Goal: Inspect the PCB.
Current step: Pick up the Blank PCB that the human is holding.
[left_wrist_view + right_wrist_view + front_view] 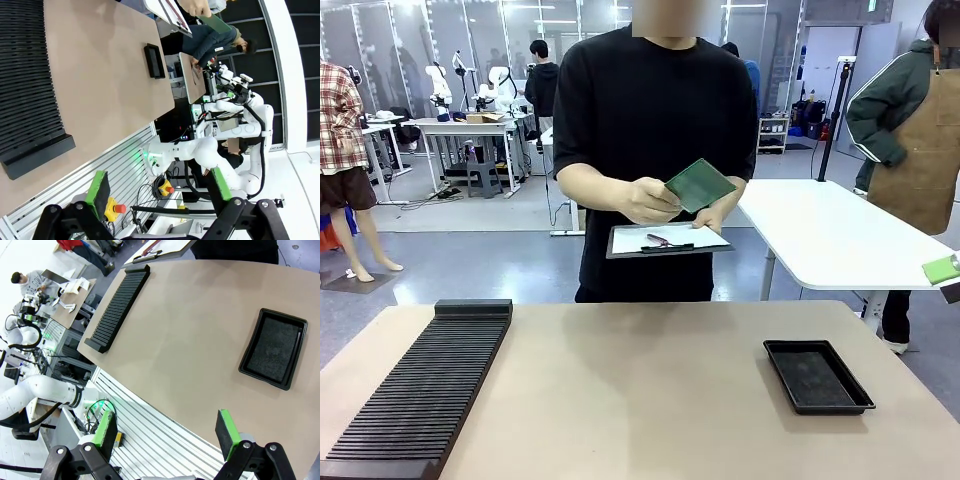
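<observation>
Item: PCB, a green board, off the table and in the person's keeping. Location: from the robot's seat it lies at about 12 o'clock, a little toward 1, beyond the far edge of the table and raised to the person's chest. Attitude: tilted, standing on one corner like a diamond with its face turned up toward the person. Its outline reads nearly square from here, so the long axis cannot be told. Holder: the holding hand grips the board's edge at 8 o'clock. The other hand sits just below the board at 5 o'clock, apparently supporting the clipboard, which lies level beneath it. The left wrist view shows the same board far off at the table's far side. Robot side: the left gripper and the right gripper both stand with jaws spread wide and nothing between the pads, well apart from the board. Table stock: black tray, bare inside, at 4 o'clock; slotted black rack at 8 o'clock. Judgement: the inspection is the person's own work. If the board comes over, the right arm is slightly nearer, on the tray's side.
</observation>
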`<state>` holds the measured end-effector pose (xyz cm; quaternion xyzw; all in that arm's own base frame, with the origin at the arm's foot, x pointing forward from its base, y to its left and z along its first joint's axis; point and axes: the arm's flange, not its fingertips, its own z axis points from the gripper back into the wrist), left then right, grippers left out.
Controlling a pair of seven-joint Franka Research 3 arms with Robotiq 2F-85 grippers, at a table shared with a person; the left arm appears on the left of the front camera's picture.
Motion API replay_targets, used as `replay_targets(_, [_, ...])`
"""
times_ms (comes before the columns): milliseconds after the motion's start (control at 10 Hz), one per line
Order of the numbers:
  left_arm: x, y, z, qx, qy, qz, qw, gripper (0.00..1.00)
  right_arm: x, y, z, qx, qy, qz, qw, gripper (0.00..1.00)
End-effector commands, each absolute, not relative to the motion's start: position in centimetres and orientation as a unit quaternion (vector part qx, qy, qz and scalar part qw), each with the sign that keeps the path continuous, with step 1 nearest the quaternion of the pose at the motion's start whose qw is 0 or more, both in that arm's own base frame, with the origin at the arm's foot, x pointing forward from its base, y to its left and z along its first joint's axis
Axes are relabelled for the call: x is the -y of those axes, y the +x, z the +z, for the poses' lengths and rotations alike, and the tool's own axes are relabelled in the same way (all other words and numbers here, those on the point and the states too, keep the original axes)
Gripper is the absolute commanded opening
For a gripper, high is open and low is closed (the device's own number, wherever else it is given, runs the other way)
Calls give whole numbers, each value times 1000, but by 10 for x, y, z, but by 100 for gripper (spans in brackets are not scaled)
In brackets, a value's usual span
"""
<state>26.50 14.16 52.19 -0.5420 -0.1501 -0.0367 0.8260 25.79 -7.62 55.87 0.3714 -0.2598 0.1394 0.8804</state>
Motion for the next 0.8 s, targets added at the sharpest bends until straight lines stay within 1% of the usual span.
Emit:
replay_targets(0, [-142,267,523,149,-542,-38,826,100,76,258,560,260,375,141,879,100])
replay_targets(700, [-142,267,523,149,-542,-38,826,100,76,258,559,260,371,139,880,100])
